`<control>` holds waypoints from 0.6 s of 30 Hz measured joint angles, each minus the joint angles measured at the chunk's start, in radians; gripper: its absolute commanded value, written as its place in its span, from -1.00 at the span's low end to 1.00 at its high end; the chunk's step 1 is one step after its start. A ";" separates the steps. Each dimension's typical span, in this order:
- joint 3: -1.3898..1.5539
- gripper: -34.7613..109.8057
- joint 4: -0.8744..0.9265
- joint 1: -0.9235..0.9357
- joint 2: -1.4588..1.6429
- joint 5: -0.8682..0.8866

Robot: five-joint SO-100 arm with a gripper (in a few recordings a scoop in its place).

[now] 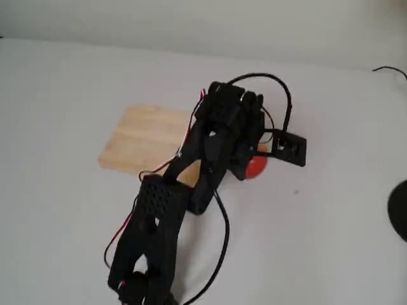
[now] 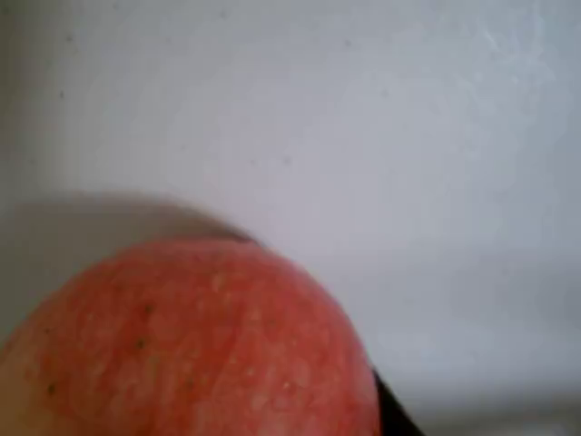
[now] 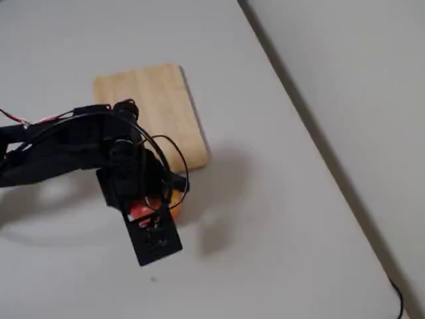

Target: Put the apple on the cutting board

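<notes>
Fixed views both give the layout: at the left in one lies the flat rectangular light-wood cutting board (image 1: 143, 140) with rounded corners and lengthwise plank stripes, flat on the plain white table (image 1: 63, 210). Its near right end is hidden under the black arm (image 1: 162, 222). To the right of the board, the black two-finger gripper (image 1: 245, 159) is down over the small round red apple (image 1: 256, 165), which peeks out beneath it on the table, just off the board's end. In the other fixed view the apple (image 3: 147, 209) sits below the board's (image 3: 149, 106) near corner, beside it and not on it. Whether the gripper is closed on the apple or merely around it I cannot tell; the fingers are hidden. From the wrist view, the apple's (image 2: 195, 345) skin is matte red with faint streaks and specks, close under the camera. The carry, I judge, runs from the apple toward the board along its long axis.
</notes>
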 measured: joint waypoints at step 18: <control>0.003 -0.36 0.002 -0.298 0.193 0.097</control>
